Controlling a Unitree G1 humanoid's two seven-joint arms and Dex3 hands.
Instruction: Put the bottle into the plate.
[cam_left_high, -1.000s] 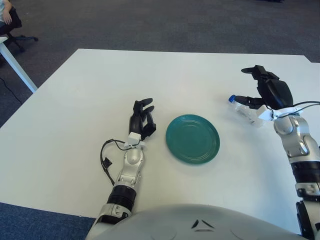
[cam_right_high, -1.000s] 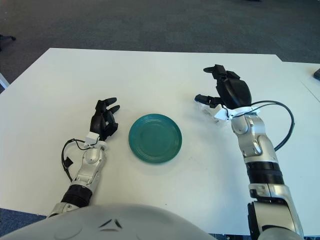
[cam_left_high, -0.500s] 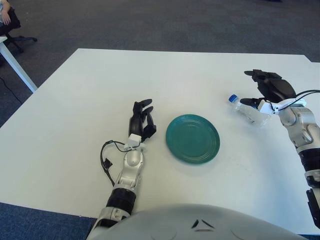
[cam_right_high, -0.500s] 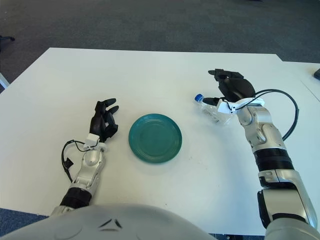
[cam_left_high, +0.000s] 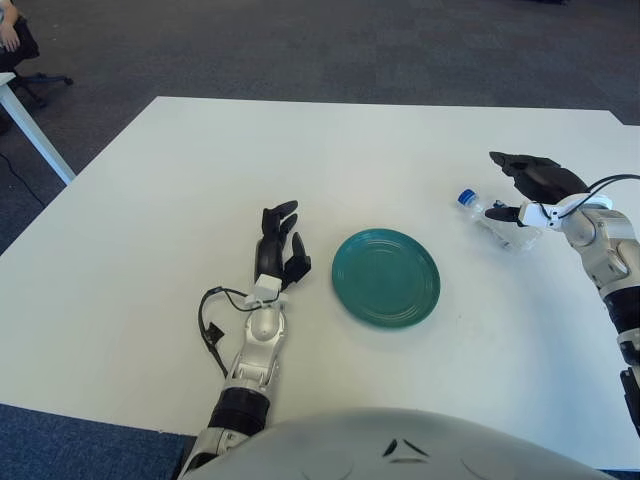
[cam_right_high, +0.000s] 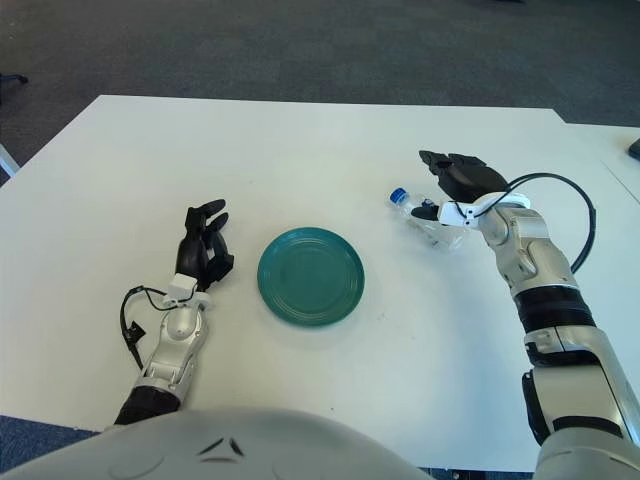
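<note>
1. Two hands in view over a white bench (cam_left_high: 150, 200), with dark carpet (cam_left_high: 330, 45) beyond its far edge.
2. Green plate (cam_left_high: 386, 277) lying flat near the middle of the bench, nothing on it.
3. Clear plastic bottle (cam_left_high: 490, 221) with a blue cap on its side on the bench, well to the right of the plate, cap end pointing left and away from the robot.
4. Right hand (cam_left_high: 528, 186) at the bottle's right end, fingers spread: upper fingers (cam_left_high: 512, 161) stretched out above the bottle, thumb over its middle. Not closed around it; actual contact impossible to tell.
5. White forearm and black cable (cam_right_high: 580, 225) trailing back from that hand toward the right edge.
6. Left hand (cam_left_high: 277, 248) just left of the plate, apart from its rim, fingers loosely extended and pointing away from the robot, holding nothing.
7. Small black wire (cam_left_high: 210, 325) looped beside the left wrist.
8. Grey curved body shell (cam_left_high: 400, 445) filling the bottom of both views.
</note>
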